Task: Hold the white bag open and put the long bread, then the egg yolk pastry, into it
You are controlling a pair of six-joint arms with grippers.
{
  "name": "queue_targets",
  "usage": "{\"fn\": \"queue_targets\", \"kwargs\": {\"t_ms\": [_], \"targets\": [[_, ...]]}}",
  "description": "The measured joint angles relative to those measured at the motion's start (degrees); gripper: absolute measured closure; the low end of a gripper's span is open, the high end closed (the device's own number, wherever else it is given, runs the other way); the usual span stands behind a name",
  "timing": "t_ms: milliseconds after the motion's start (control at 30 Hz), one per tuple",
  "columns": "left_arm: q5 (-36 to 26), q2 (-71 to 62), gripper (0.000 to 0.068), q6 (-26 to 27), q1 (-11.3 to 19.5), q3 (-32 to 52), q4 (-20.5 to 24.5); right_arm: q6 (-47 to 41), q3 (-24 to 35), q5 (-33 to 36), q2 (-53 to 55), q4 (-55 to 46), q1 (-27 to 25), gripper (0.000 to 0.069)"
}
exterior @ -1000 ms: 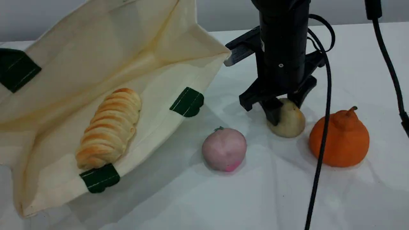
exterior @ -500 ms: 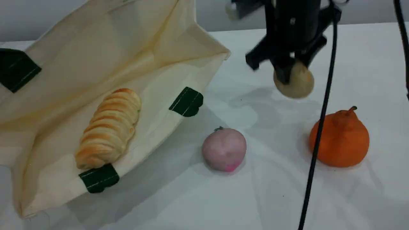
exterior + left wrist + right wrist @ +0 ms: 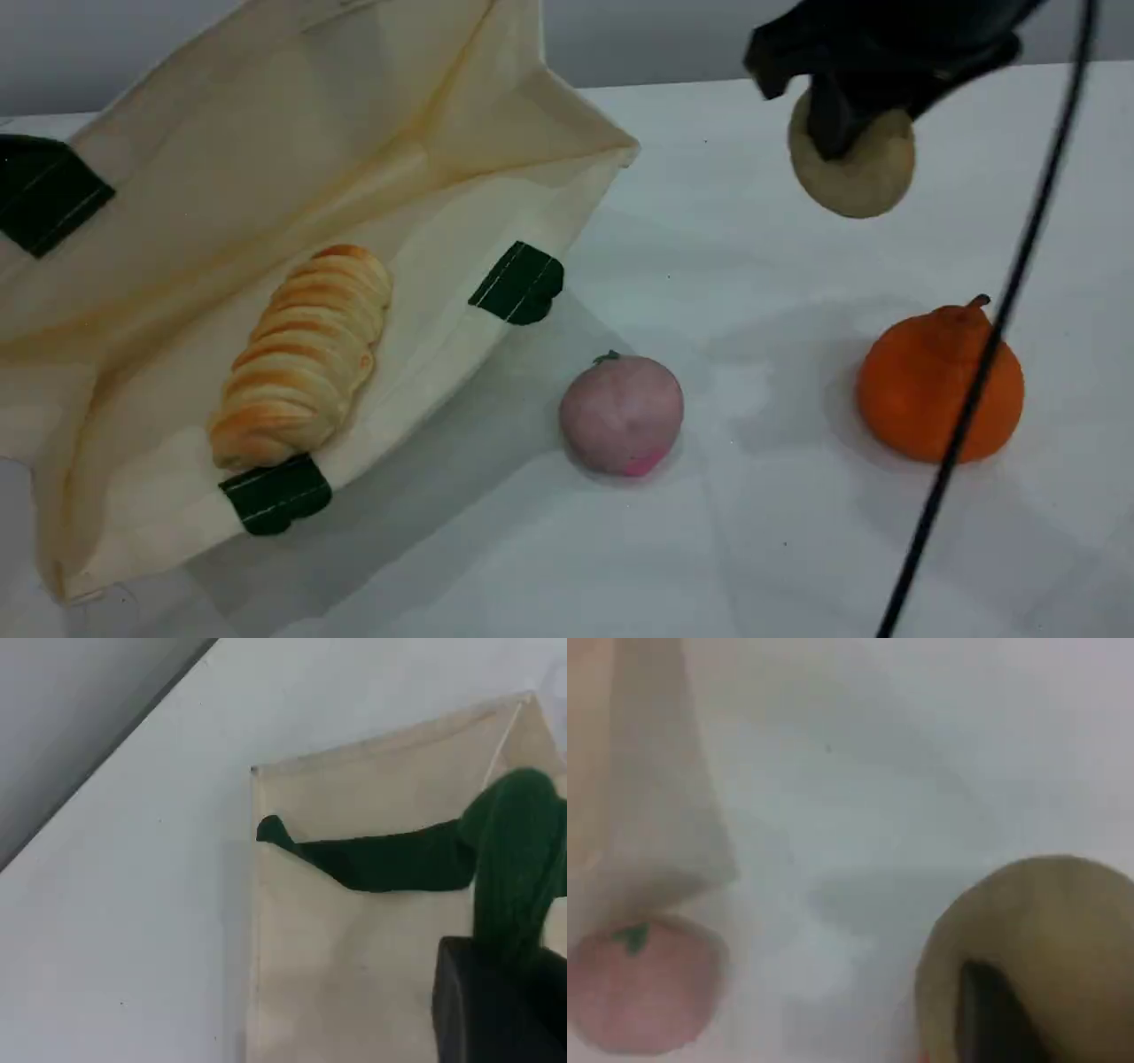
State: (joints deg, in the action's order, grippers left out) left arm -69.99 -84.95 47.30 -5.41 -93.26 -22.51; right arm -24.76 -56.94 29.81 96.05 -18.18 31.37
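Note:
The white bag [image 3: 266, 159] lies at the left with its mouth held up and open. The long bread [image 3: 301, 354] rests inside on the lower panel. In the left wrist view my left gripper [image 3: 500, 988] is shut on the bag's dark green strap handle [image 3: 381, 864], which runs taut from the fingers. At the top right my right gripper [image 3: 842, 128] is shut on the egg yolk pastry [image 3: 864, 182], which hangs well above the table. The right wrist view shows the pastry [image 3: 1045, 930] against one dark fingertip [image 3: 992, 1019].
A pink ball with a green tip [image 3: 620, 412] sits on the table between the bag and an orange fruit with a stem [image 3: 939, 385]. A black cable [image 3: 974, 390] hangs across the fruit. The table is white, and the bag's lower rim [image 3: 523, 283] reaches toward the pink ball.
My right gripper closed on the egg yolk pastry and lifted it off the table, rising and drifting slightly right. The bag, bread, pink ball and orange fruit stayed put.

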Motion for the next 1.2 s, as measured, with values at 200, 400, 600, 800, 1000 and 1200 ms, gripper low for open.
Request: {"fn": "queue_targets", "kwargs": {"t_ms": [200, 400, 600, 800, 1000, 1200], "targets": [[0.0, 0.0, 0.0596, 0.0, 0.0, 0.0, 0.0, -2.4, 14.9, -14.4, -10.2, 3.7, 1.1, 0.0441], [0.0, 0.0, 0.0596, -0.5, 0.0, 0.0, 0.0, -2.4, 25.6, -27.5, -12.0, 5.1, 7.5, 0.0442], [0.0, 0.0, 0.0596, -1.7, 0.0, 0.0, 0.0, -2.6, 26.3, -36.7, -12.0, 6.4, 15.5, 0.0445], [0.0, 0.0, 0.0596, -3.1, 0.0, 0.0, 0.1, -2.7, 26.2, -43.3, -10.7, 6.4, 17.9, 0.0447], [0.0, 0.0, 0.0596, -3.1, 0.0, 0.0, 0.1, -3.5, 25.9, -51.2, -4.5, 6.5, 17.8, 0.0447], [0.0, 0.0, 0.0596, -3.0, 0.0, 0.0, 0.1, -7.5, 21.5, -53.1, 1.7, 3.8, 18.7, 0.0447]]}}
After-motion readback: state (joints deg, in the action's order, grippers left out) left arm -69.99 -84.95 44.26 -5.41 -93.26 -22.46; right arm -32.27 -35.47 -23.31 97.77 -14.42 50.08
